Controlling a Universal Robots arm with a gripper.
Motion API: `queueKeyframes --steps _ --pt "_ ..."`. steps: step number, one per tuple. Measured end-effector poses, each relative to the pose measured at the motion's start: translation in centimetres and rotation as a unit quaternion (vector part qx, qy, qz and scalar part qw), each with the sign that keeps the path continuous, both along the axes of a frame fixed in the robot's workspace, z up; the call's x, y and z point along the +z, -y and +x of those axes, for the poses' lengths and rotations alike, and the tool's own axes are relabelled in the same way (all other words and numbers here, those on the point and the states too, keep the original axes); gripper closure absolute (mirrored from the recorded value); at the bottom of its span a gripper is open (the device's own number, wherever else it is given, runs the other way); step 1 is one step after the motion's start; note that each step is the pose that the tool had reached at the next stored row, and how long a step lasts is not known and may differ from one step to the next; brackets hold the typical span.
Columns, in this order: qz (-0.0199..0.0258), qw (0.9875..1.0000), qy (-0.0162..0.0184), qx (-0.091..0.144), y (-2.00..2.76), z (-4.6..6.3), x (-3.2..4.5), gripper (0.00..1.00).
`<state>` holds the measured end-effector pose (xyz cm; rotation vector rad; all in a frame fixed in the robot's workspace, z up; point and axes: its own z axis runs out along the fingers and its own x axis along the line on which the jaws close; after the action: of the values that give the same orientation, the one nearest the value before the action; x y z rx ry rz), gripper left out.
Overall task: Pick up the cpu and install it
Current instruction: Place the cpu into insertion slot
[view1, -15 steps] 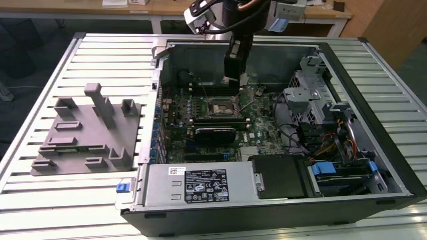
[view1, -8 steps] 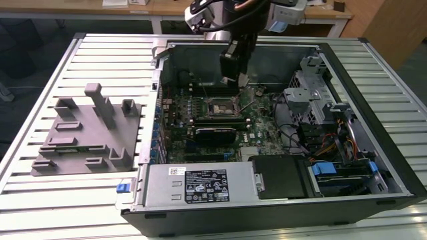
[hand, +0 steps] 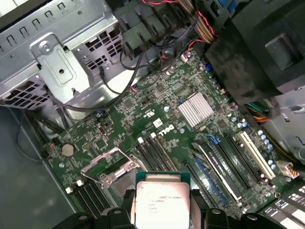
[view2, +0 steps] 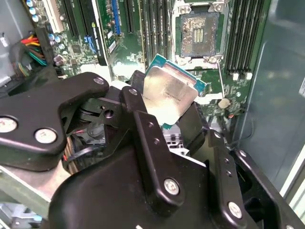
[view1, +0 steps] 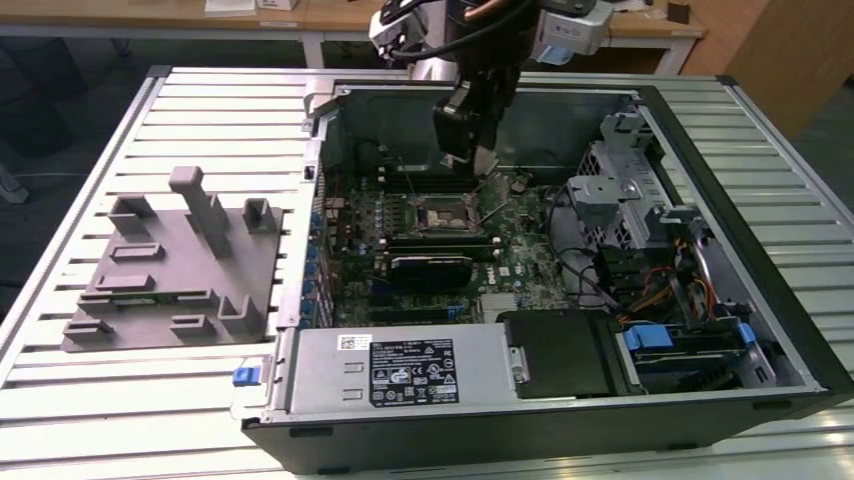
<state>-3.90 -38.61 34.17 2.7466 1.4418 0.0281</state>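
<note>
Claw [view2: 170,107] was clenched on the cpu [view2: 167,90], holding it tilted above the motherboard [hand: 157,114] inside the open PC case [view1: 747,250], close to the uncovered socket [view2: 198,31]. Grey tray [view1: 160,270] sat on the counter [view1: 134,400] beside the case.

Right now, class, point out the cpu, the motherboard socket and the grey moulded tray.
cpu [view2: 169,93], second wrist view, middle of its shiny metal top.
socket [view2: 198,32], second wrist view, centre of its contact field.
grey tray [view1: 180,255], exterior view, flat part of its base.
</note>
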Motion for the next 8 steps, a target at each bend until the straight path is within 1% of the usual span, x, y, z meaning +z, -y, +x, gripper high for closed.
queueKeyframes --steps 2,4,6,8 --pt "0.0001 0.9998 0.0 0.018 0.0 0.0 -0.01 0.46" --pt "0.0 0.9994 0.0 0.036 0.0 0.0 -0.01 0.46" --pt "0.0001 0.9985 0.0 0.054 0.0 0.0 -0.02 0.46" --pt "0.0 0.9974 0.0 0.072 0.0 0.0 -0.03 0.46"
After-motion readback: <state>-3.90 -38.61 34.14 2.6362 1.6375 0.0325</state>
